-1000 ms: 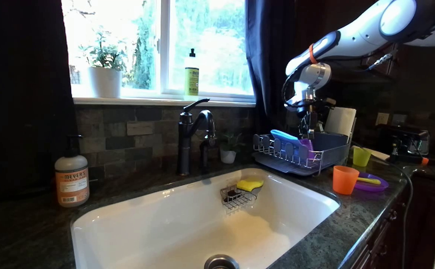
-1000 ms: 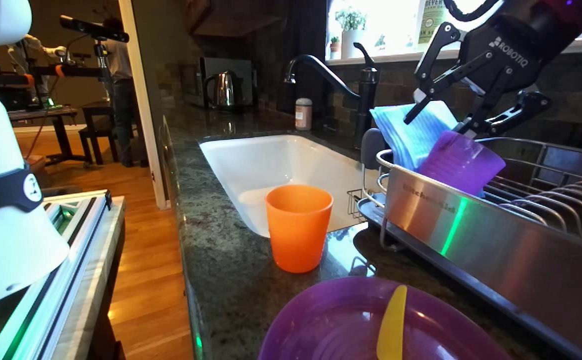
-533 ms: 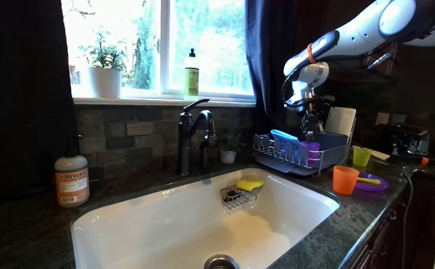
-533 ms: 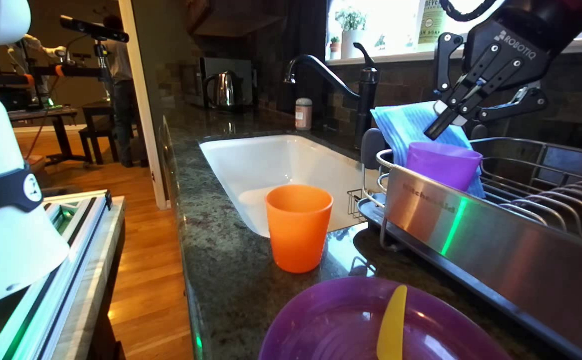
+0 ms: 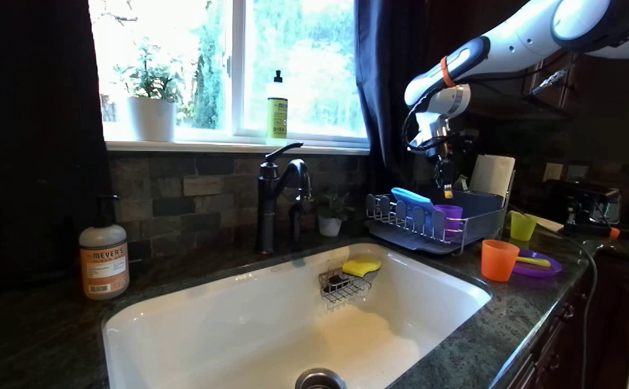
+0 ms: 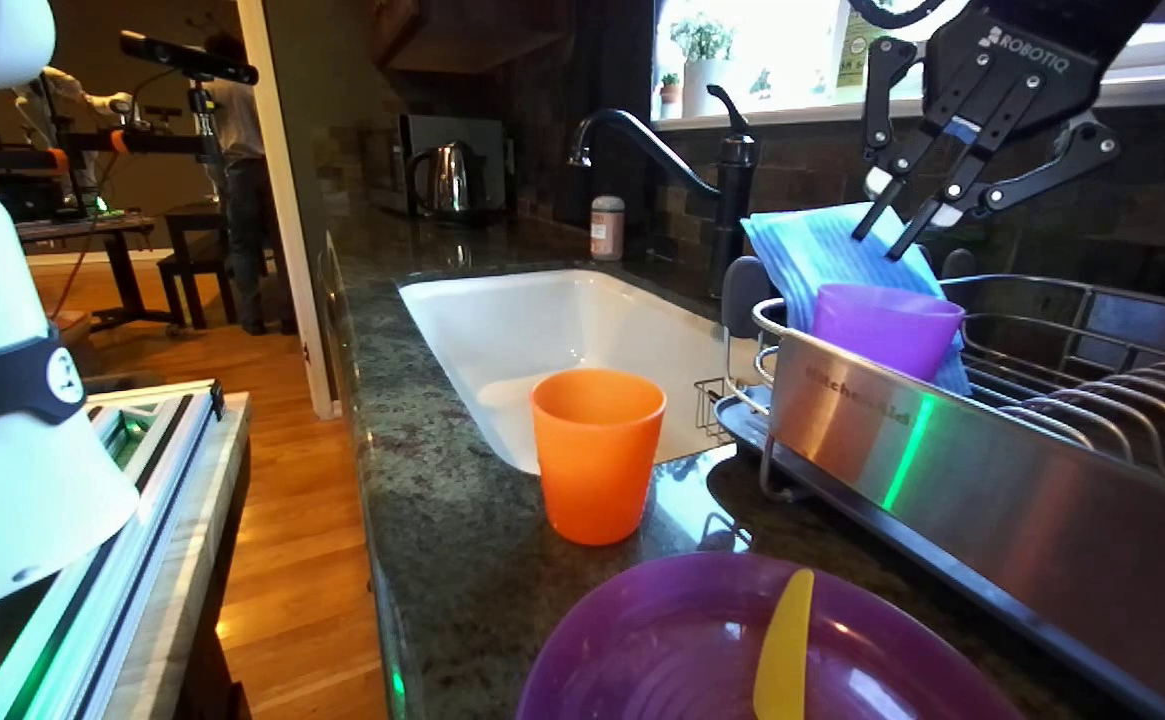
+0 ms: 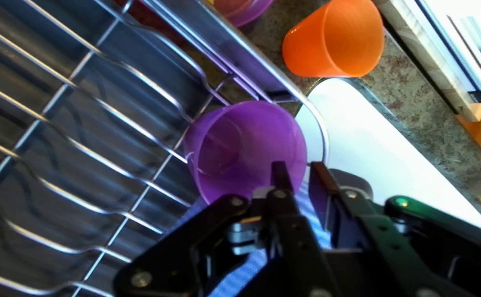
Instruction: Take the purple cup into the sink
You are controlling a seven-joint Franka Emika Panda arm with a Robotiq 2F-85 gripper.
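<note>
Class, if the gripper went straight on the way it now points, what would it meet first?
Probably the purple cup, which lies below the gripper. The cloth is close to that line, and depth is unclear.

Dark counter [image 5: 471, 324] carried soap bottle [image 5: 103, 268], faucet [image 5: 267, 210], potted plant [image 5: 330, 226], dish rack [image 6: 992, 490], green cup [image 5: 523, 227], and orange cup [image 6: 598, 460] upright beside purple plate [image 6: 662, 640].

Purple cup [image 6: 887, 332], mouth-up, in rack [image 6: 1002, 500] beside sink [image 5: 222, 319]
</note>
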